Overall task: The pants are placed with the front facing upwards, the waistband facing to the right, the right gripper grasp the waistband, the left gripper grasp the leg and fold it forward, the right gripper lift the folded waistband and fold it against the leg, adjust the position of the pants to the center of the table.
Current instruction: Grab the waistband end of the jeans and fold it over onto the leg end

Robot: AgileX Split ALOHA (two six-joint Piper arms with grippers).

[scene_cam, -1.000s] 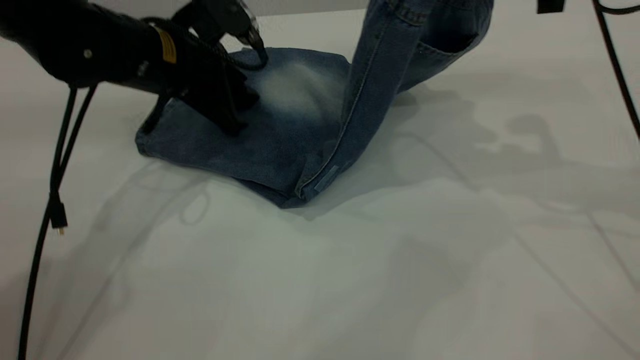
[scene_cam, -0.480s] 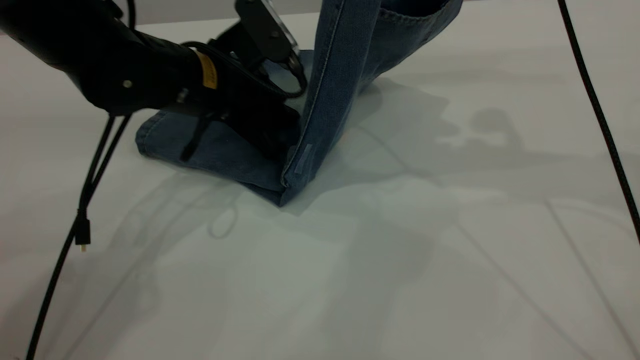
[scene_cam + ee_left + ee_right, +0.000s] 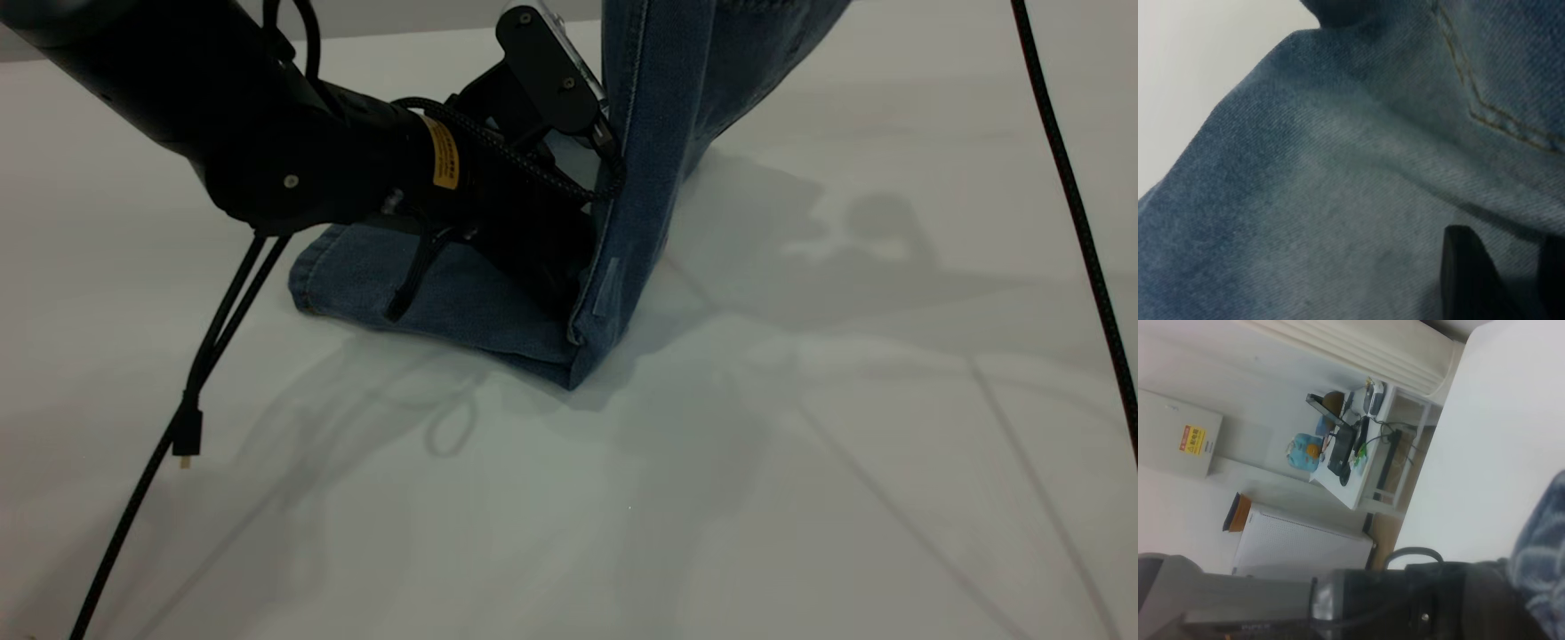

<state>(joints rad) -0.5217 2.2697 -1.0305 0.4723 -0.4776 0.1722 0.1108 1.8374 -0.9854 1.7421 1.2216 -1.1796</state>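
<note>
The blue denim pants (image 3: 462, 293) lie partly flat on the white table (image 3: 800, 462). Their other part (image 3: 653, 124) stands up from a crease and runs out of the top of the exterior view. My left gripper (image 3: 556, 289) presses down on the flat layer right beside the crease. In the left wrist view it (image 3: 1508, 257) is open, with its dark fingers (image 3: 1465, 280) apart on faded denim (image 3: 1338, 200). My right gripper is outside the exterior view. Its wrist view shows its dark body (image 3: 1458, 600) with gathered denim (image 3: 1545, 547) against it, seemingly the waistband, held up.
Black cables (image 3: 222, 311) hang from the left arm, with a loose plug (image 3: 184, 442) just above the table. Another cable (image 3: 1076, 213) runs down the right side. Beyond the table's edge stand a small cluttered stand (image 3: 1351, 453) and a white cabinet (image 3: 1298, 547).
The raised part of the pants has swung from leaning right to nearly upright. The left gripper slid right along the flat layer to the crease, and the whole pants shifted right.
</note>
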